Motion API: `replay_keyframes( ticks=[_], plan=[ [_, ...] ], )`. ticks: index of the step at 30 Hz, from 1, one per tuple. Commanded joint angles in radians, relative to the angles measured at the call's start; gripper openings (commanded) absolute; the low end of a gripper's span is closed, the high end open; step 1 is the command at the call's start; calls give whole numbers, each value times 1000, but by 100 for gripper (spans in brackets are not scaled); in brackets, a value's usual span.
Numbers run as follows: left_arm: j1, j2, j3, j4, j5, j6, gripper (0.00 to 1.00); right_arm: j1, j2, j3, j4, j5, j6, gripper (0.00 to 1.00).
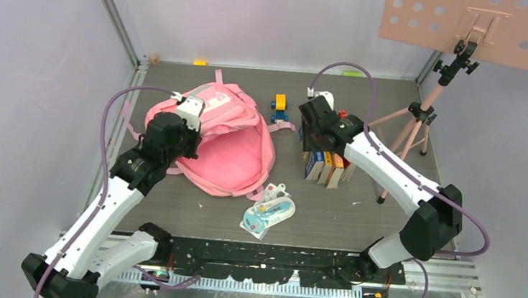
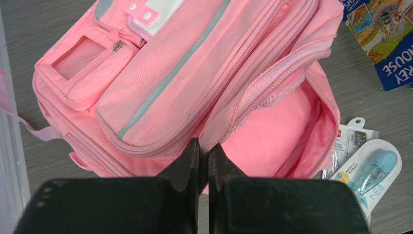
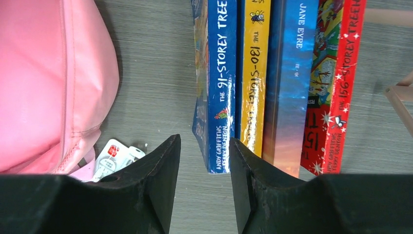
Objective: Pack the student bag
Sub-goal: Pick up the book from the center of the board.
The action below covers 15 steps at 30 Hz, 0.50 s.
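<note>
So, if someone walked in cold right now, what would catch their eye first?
The student bag, big and pink, lies left of centre. Its main compartment gapes open, and the left end effector is pinched shut on its zip edge. To its right, a row of colourful books stands spines up, with the right end effector open just above them.

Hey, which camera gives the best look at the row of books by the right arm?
Right wrist: the books fill the frame, spine titles readable. Top external shows them small, partly under the right gripper. Left wrist catches only one blue cover's corner.
</note>
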Motion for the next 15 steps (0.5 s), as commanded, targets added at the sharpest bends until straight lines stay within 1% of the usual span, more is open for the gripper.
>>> replay_keyframes(
  ticks=[1,5,15],
  plan=[
    [10,-33,8,80,-54,-22,0,2,29,32,13,3,7,47],
    [10,-32,8,78,-54,-22,0,2,50,24,14,21,5,45],
    [10,-31,6,79,-54,-22,0,1,71,0,17,45,-2,45]
  ],
)
